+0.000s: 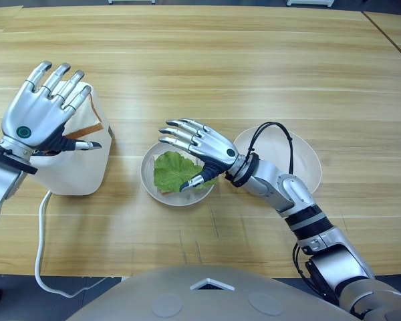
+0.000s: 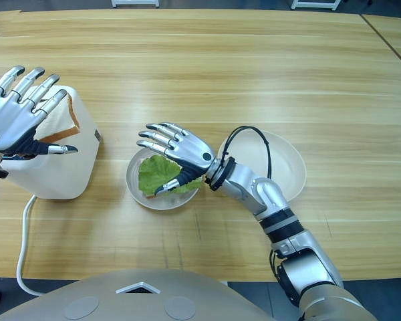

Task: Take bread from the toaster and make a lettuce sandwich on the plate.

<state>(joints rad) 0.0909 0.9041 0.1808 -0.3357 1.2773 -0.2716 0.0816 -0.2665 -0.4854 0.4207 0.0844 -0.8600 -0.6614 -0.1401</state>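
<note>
A white toaster (image 1: 77,167) stands at the left with a slice of bread (image 2: 59,124) sticking up out of its slot. My left hand (image 1: 43,107) hovers over the toaster, fingers spread and open, thumb just in front of the slice. At the table's middle, a small round plate (image 1: 149,180) holds a green lettuce leaf (image 1: 172,170) lying on a bread slice whose brown edge (image 2: 149,194) peeks out below. My right hand (image 1: 199,144) is open above the plate's right side, its thumb tip well above the lettuce.
An empty pale dish (image 1: 304,164) sits right of the plate, partly under my right forearm. The toaster's white cable (image 1: 40,234) runs down off the near table edge. Bare wooden table stretches behind.
</note>
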